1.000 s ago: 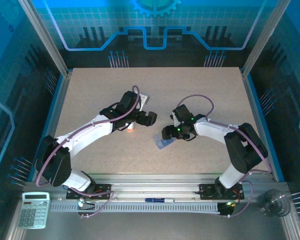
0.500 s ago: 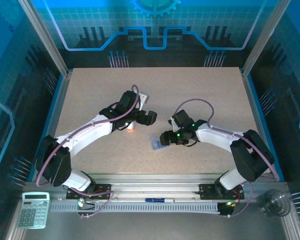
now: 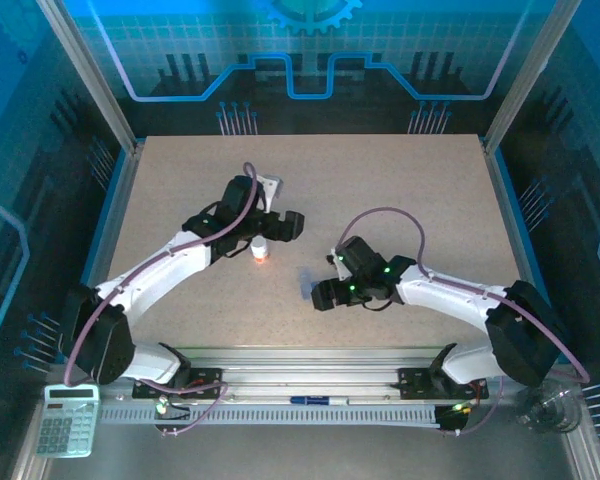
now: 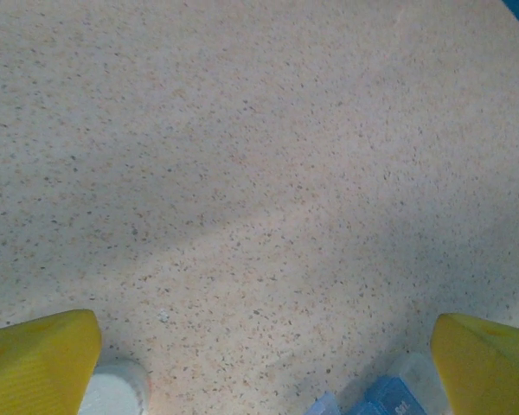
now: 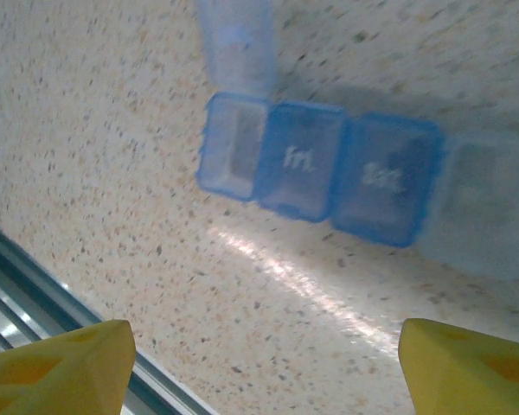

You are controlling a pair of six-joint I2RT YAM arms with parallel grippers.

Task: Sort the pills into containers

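Seen from above, the left gripper [image 4: 264,363] has drawn back toward ten o'clock, uncovering the orange bottle [image 3: 259,251]; the right gripper [image 5: 261,363] has swung toward six o'clock; both gape wide and empty, so this is probably repositioning; the blue pill box [image 5: 320,173] lies on the table at twelve o'clock of the right fingertips, long axis nine-to-three, one raised lid pointing to twelve.

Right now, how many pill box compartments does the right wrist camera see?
4 in a row: leftmost compartment, lid raised, then fri, sat, and a paler one; more may be hidden.
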